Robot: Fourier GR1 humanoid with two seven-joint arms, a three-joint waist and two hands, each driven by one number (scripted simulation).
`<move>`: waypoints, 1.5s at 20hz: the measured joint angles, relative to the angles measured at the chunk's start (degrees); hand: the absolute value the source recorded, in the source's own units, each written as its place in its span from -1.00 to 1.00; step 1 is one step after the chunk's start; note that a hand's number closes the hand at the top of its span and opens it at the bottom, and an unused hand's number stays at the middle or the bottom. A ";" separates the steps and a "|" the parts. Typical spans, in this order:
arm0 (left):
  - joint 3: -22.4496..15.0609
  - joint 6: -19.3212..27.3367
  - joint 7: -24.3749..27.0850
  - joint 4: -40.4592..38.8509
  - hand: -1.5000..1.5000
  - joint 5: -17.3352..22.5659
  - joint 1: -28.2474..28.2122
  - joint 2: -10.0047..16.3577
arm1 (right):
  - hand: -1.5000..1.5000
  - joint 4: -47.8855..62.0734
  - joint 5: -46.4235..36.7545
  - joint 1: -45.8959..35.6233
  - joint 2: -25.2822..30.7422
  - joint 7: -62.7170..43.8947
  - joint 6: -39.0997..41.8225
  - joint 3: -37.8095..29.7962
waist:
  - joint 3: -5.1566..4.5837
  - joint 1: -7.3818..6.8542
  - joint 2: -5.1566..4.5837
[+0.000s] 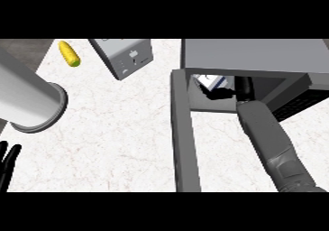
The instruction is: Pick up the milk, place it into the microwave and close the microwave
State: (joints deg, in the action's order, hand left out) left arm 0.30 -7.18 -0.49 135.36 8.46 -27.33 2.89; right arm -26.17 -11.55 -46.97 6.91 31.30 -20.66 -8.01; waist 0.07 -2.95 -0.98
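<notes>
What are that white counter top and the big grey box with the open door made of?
The white veined counter top looks like polished stone, maybe marble, given its faint veins. The grey box-shaped microwave is probably painted metal: flat, even matte grey with no grain.

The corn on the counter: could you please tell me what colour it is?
The corn is yellow with a green end, head view.

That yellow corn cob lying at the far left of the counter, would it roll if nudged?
Probably, if pushed from the side: the corn lies flat on the counter and looks rounded. It looks tapered, so it would likely curve rather than roll straight. It looks solid, so it should stay stiff when lifted.
</notes>
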 measured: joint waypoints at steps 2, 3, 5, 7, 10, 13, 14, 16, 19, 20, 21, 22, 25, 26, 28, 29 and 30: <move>0.15 -0.34 0.69 -0.88 -1.00 -0.03 0.24 -0.02 | 1.00 2.99 -0.31 -2.51 1.20 -0.15 -2.44 -1.19 | 0.01 -0.43 -0.19; -0.16 -0.34 0.77 -1.23 -1.00 -0.28 0.52 -0.15 | 1.00 4.25 -0.18 -3.22 1.83 0.17 -3.55 -1.99 | 0.02 -0.58 -0.31; -0.42 -0.38 0.52 -0.64 -1.00 -0.47 0.26 -0.18 | 1.00 6.39 -0.73 -4.53 2.48 0.73 -7.22 -2.76 | 0.06 -1.15 -0.54; -0.61 -0.36 0.83 -1.11 -1.00 -1.17 0.54 -0.24 | 1.00 7.75 -1.62 -5.63 3.42 1.69 -11.14 -3.11 | 0.07 -1.52 -0.77; -0.24 -0.44 0.20 -1.29 -1.00 -1.52 1.31 0.35 | -1.00 10.55 -4.17 -8.25 4.68 1.63 -14.86 -1.99 | 0.06 -2.03 -0.97; 0.14 -0.48 -0.01 -1.87 -1.00 -1.94 1.83 0.71 | -1.00 14.04 -6.87 -10.25 4.63 0.80 -15.88 -0.07 | 0.05 -2.44 -1.09; -0.04 -0.50 0.08 -2.04 -1.00 -2.34 1.84 0.68 | -1.00 15.03 -7.57 -11.10 4.47 0.35 -15.76 0.47 | 0.06 -2.61 -1.13; 0.14 -0.41 0.19 -2.70 -1.00 -2.92 2.44 0.81 | -1.00 16.62 -8.60 -12.51 4.27 -0.23 -15.29 1.23 | 0.06 -2.62 -1.17; 0.14 -0.72 0.65 -3.48 -1.00 -3.28 2.62 0.93 | -1.00 18.50 -9.77 -13.62 3.17 -0.62 -15.05 2.11 | 0.07 -2.86 -1.25; 0.16 -0.83 1.03 -3.85 -1.00 -3.50 2.72 0.96 | -1.00 18.92 -9.89 -14.08 3.01 -0.76 -14.53 2.16 | 0.07 -2.90 -1.27; 0.03 -0.87 0.84 -3.56 -1.00 -3.71 2.80 1.06 | -1.00 19.24 -9.99 -14.33 2.79 -0.71 -14.15 2.20 | 0.07 -2.81 -1.23; -0.41 -0.85 1.25 -3.83 -1.00 -4.21 2.84 0.82 | -1.00 19.48 -9.98 -14.62 2.82 -0.66 -13.60 2.13 | 0.08 -2.79 -1.24; -0.90 -1.04 1.34 -3.60 -1.00 -4.58 2.38 0.68 | -1.00 19.97 -9.81 -15.59 2.87 -0.89 -12.87 1.75 | 0.08 -2.75 -1.17; -1.08 -1.05 1.19 -3.13 -1.00 -4.67 2.17 0.63 | -1.00 19.98 -9.58 -15.70 2.72 -0.87 -13.11 1.44 | 0.09 -2.78 -1.16; -0.99 -1.11 0.95 -2.44 -1.00 -4.75 1.55 0.71 | -1.00 20.09 -9.32 -15.93 2.21 -1.12 -14.04 1.01 | 0.08 -2.67 -1.06; -1.14 -1.26 1.30 -2.68 -1.00 -5.06 1.33 0.69 | -1.00 20.09 -9.17 -16.21 2.27 -1.19 -14.08 0.79 | 0.08 -2.62 -1.05; -1.24 -1.34 1.60 -2.95 -1.00 -5.19 1.34 0.63 | -1.00 20.02 -8.94 -16.14 1.92 -1.06 -14.70 0.48 | 0.07 -2.54 -1.04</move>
State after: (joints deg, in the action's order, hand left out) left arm -0.94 -8.52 1.11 132.41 3.27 -25.99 3.51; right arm -6.15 -20.49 -63.11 8.83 30.24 -35.36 -7.53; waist 0.15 -5.49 -2.02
